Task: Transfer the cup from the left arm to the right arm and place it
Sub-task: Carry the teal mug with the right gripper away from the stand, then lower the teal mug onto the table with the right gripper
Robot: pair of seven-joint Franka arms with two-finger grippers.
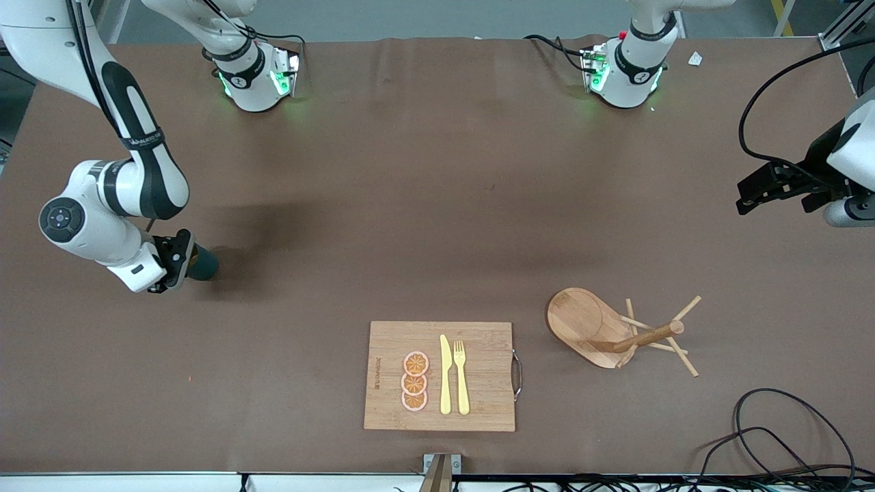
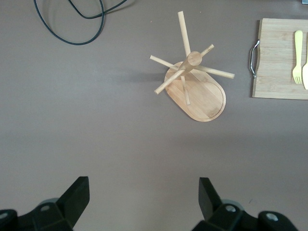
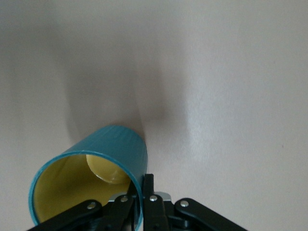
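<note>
Cutting board (image 1: 439, 376) lies beside peg rack (image 1: 618, 333), well apart from cup (image 1: 202, 263).

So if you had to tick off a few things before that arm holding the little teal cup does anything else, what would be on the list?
1. Grip on the cup: ok. The right gripper is shut on its rim, one finger inside and one outside.
2. Cup intact and empty: ok. Its yellowish inside shows nothing in it.
3. Cup touching the table or lifted: cannot tell.
4. Left gripper out of the way: ok. It is open, holds nothing, and waits over the left arm's end of the table.
5. Nothing crowding the cup: ok. The cutting board and the peg rack sit well apart from it, nearer the front camera.
</note>
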